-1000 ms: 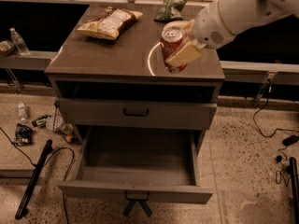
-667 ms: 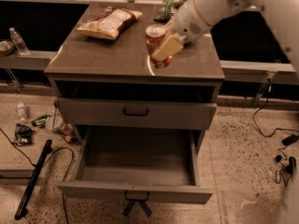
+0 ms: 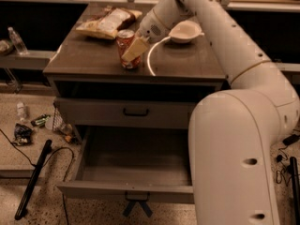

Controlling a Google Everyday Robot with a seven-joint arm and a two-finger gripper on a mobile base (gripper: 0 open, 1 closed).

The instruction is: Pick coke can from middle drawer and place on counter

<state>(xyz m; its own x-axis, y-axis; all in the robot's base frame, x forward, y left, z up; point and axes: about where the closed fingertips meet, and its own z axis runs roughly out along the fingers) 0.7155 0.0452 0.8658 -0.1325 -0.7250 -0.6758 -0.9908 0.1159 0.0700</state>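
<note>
**Can being released at the counter**

A tan finger lies slantwise across the front of the coke can. The other finger is hidden behind the can. The gripper is opening around the can, which is upright with its silver top facing up.

The can is over the front-left part of the counter, just left of the thin white curved line. Its base is at the surface or barely above it; I cannot tell which.

A chip bag lies behind the can toward the back-left of the counter. A white bowl sits to the right of the gripper's wrist, near the back.

The white arm reaches in from the right. Its thick lower link fills the near right foreground and covers the cabinet's right side.

Below the counter is the upper drawer front with its black handle, closed. Under that the middle drawer stands pulled well out toward the camera.

A clear bottle stands on a ledge to the left. Litter and a dark cable lie on the speckled floor.
</note>
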